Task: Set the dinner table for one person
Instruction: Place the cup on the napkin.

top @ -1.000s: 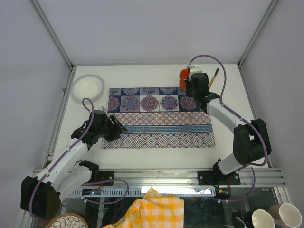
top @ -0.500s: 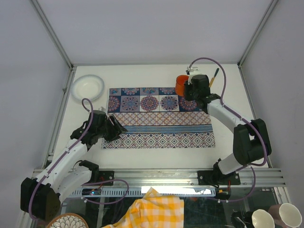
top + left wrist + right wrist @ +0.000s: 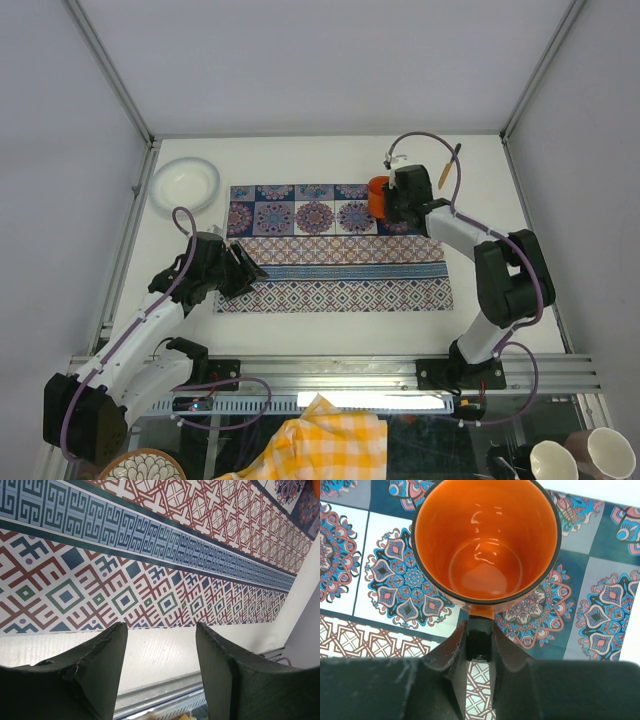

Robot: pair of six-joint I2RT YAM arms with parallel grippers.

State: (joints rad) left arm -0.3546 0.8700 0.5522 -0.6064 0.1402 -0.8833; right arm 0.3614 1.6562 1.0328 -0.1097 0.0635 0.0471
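right tool (image 3: 480,636) was pinched on the handle of the orange mug (image 3: 485,545), which sat upright dead ahead with its handle pointing back into the jaws, over the far right tiles of the patterned cloth (image 3: 330,270) on the white tabletop (image 3: 300,160). left tool (image 3: 160,630) hung open and empty, well apart at the cloth's near left edge, so placing the mug looked like the right arm's job.

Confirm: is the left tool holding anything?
No, the left tool is open, with only patterned cloth and bare table visible in its gap.
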